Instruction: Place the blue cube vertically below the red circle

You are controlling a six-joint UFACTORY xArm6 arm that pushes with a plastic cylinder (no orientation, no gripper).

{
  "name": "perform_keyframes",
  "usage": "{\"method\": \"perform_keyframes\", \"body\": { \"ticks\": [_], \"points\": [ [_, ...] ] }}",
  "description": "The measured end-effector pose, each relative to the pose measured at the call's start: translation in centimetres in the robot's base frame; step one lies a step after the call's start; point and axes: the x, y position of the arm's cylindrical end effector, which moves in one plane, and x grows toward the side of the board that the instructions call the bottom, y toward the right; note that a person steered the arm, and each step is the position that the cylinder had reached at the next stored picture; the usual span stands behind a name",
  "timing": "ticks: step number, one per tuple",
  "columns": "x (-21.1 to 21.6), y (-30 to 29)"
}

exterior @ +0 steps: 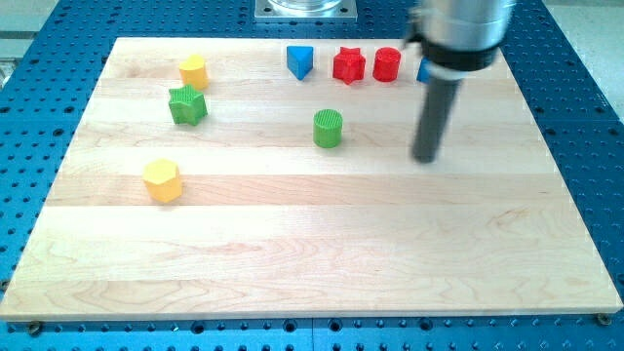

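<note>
Blue cube [422, 70] mostly hidden behind the rod at the view's top right, just right of the red circle [387, 63]. Tip [425, 159] below both, apart from them. No jaws, only a rod. Probably light, stiff, prone to twisting; best pushed square on a flat face. No readable writing.

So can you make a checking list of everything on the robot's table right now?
Surface: wooden board on a blue perforated table.
Job's things: red circle near the view's top; blue cube mostly hidden behind the rod.
Clutter: blue triangle, red star, green cylinder, green star, two yellow blocks.
Grippers: none; my tip sits below the blue cube, to the view's right of the green cylinder.
Cables: nothing seen.
Surroundings: metal base at the view's top.
</note>
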Motion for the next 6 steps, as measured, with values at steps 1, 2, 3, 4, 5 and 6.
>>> {"method": "perform_keyframes", "body": {
  "ticks": [1, 2, 3, 4, 5, 6],
  "points": [
    [-5.3, 6.5],
    [-12.1, 6.8],
    [-16.0, 2.6],
    [-14.3, -3.4],
    [-11.6, -7.1],
    [-13.5, -4.5]
  ]
}}
